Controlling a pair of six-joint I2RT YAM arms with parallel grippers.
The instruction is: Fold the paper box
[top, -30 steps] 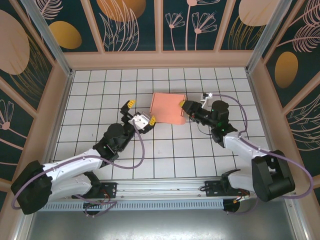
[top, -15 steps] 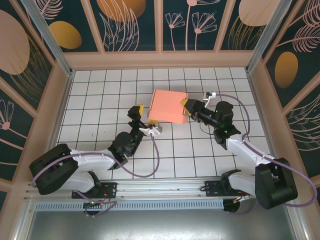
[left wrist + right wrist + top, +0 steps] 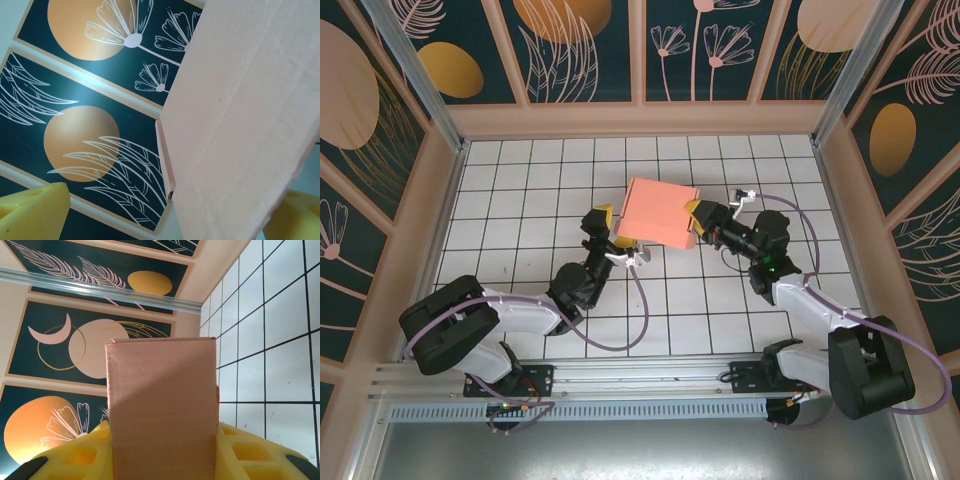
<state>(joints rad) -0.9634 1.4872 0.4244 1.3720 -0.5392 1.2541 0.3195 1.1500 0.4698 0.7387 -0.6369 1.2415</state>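
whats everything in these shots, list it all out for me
paper box: one, salmon-pink, mid table between the two end effectors
table: one, white tiles with black grid lines, floor of the enclosure
wall panels: several, dark teal with gold discs and pale plant outlines, around the table
frame posts: two, silver, slanting at the back corners
rail: one, silver, near edge by the arm bases
cables: two, purple, one looping along each arm
arms: two, black and white, reaching in from the near edge
left end effector: one, yellow pads, open at the box's near-left corner
right end effector: one, yellow pads, shut on the box's right edge
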